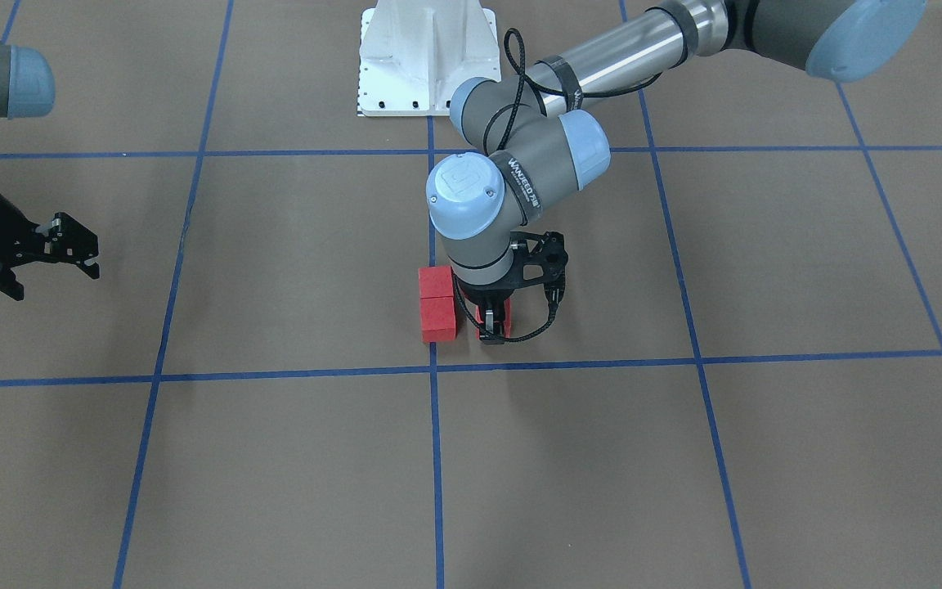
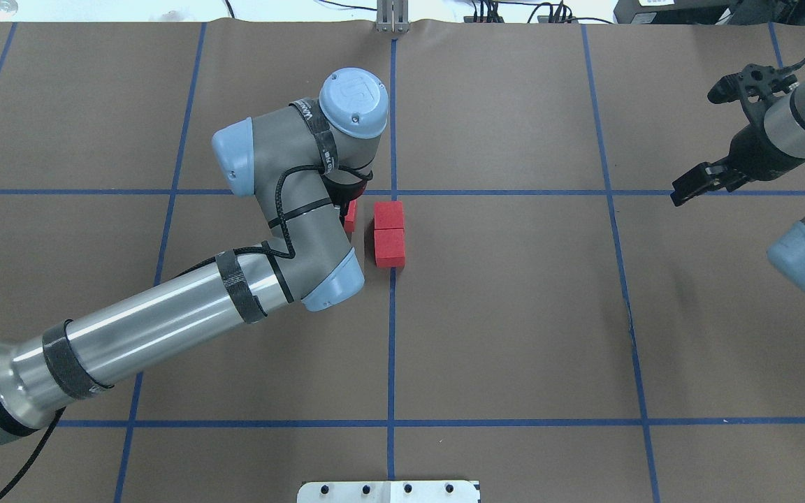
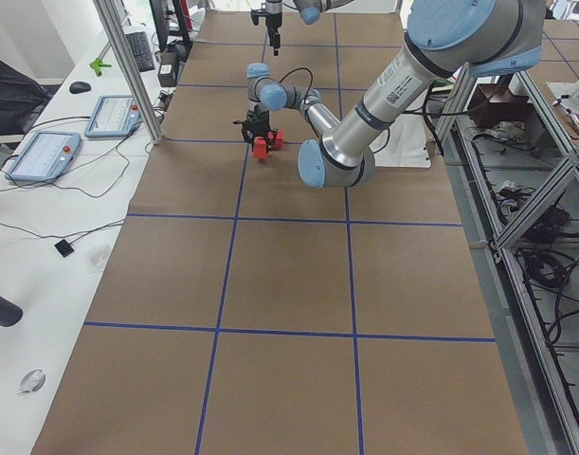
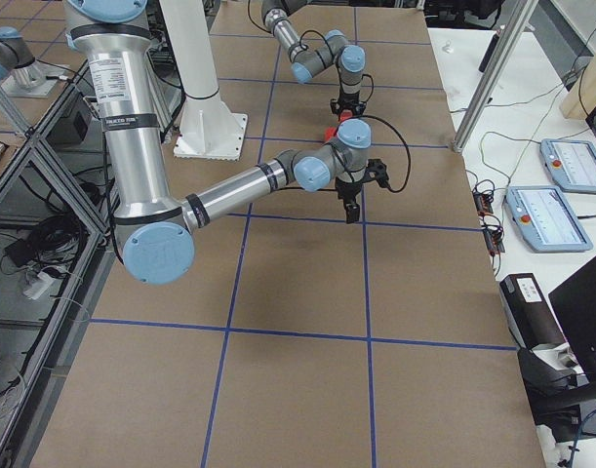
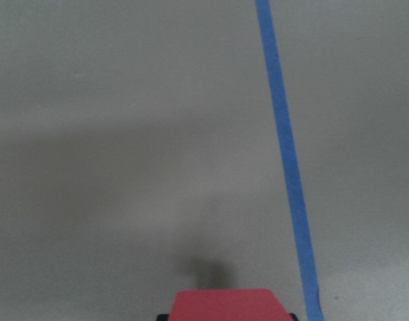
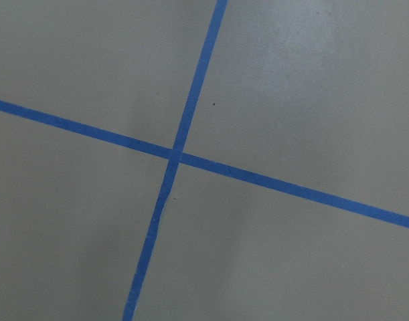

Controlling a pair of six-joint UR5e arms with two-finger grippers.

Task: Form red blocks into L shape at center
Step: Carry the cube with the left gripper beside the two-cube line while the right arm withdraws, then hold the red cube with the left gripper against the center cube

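Note:
Two red blocks [image 1: 438, 282] [image 1: 439, 318] lie end to end on the brown paper, just on the robot's side of the center [image 1: 434, 368], the blue tape crossing. From overhead they show as a short row [image 2: 388, 214] [image 2: 390, 247] along the tape line. My left gripper [image 1: 494, 329] points down beside that row, shut on the third red block [image 1: 493, 314], which also shows at the bottom edge of the left wrist view [image 5: 224, 304]. A small gap separates it from the row. My right gripper [image 1: 56, 282] hangs open and empty far off to the side.
The white robot base plate [image 1: 426, 57] stands at the table's robot side. The left arm's elbow and wrist [image 2: 291, 209] overhang the square beside the blocks. Blue tape lines [image 6: 174, 157] cross under the right wrist camera.

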